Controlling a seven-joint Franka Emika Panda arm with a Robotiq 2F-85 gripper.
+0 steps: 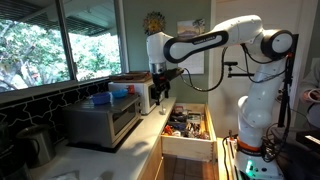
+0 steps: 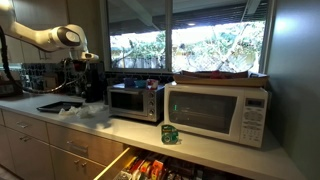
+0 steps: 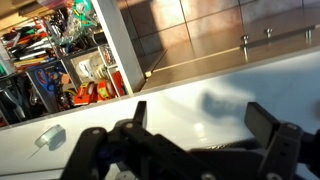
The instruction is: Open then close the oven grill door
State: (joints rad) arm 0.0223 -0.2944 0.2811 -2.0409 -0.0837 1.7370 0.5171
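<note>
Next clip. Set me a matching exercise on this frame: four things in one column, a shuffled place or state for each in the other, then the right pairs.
Things:
1. oven grill door
2. wooden drawer
3. gripper
4. green tape dispenser

Places and states:
A. pulled out, full of items
B. standing on the counter
C. shut, silver-framed
D. open, holding nothing

Pairs: 1-C, 2-A, 3-D, 4-B

The arm [image 1: 205,42] reaches out level, hand [image 3: 197,112] (pointing down) spread open.
</note>
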